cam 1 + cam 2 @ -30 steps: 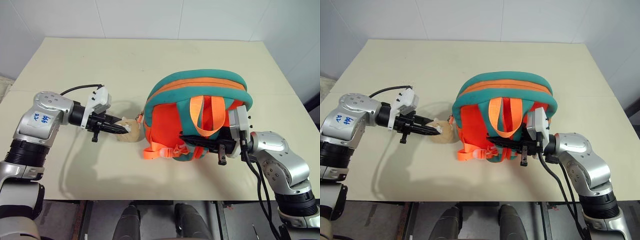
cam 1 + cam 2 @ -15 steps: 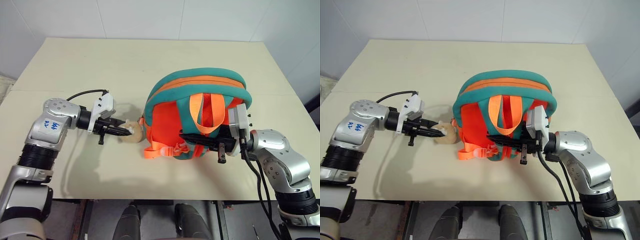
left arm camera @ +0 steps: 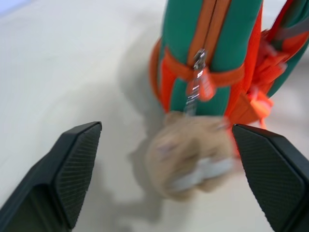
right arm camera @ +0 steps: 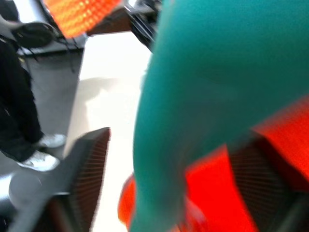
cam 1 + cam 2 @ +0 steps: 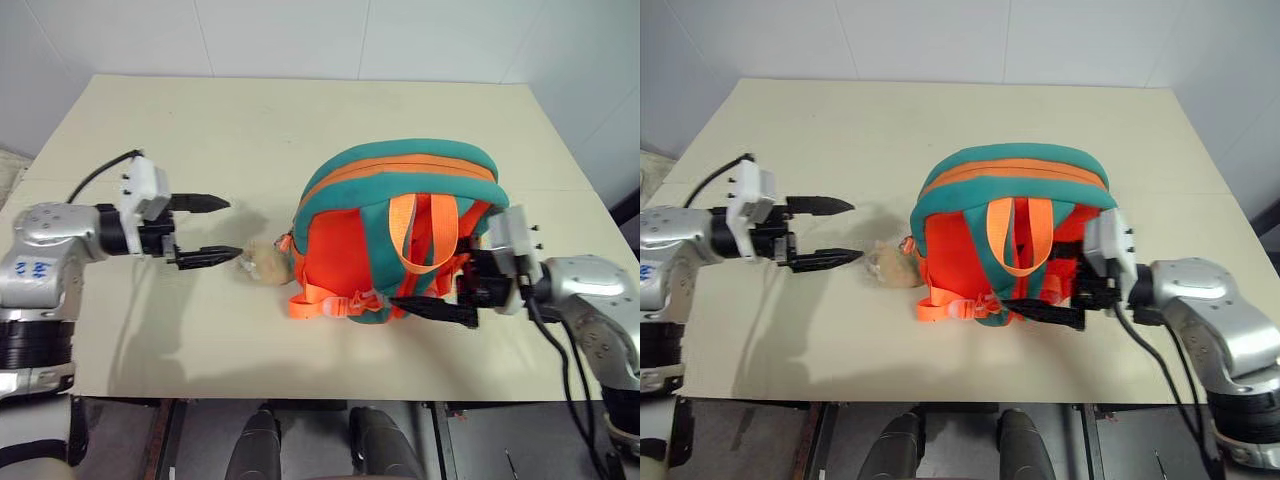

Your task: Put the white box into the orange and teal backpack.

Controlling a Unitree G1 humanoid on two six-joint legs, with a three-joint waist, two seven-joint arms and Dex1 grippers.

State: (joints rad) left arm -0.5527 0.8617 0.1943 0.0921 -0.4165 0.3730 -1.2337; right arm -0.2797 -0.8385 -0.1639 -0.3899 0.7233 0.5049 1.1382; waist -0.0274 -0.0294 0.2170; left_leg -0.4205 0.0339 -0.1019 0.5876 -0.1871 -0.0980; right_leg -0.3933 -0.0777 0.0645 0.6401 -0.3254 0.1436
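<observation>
Though no readable labels: orange and teal backpack (image 5: 395,235) on table (image 5: 250,120), both grippers' jaws wide, empty.

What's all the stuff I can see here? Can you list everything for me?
orange and teal backpack: one, orange-red with teal trim, middle of the table, zipped shut.
plush animal: one, tan, lying on the table against the backpack's left side.
table: one, cream, under everything.
person's shoes: two, white, on the floor beside the table.
left gripper: one, black fingers, open, just left of the plush.
right gripper: one, black fingers, open around the backpack's lower right edge.
</observation>
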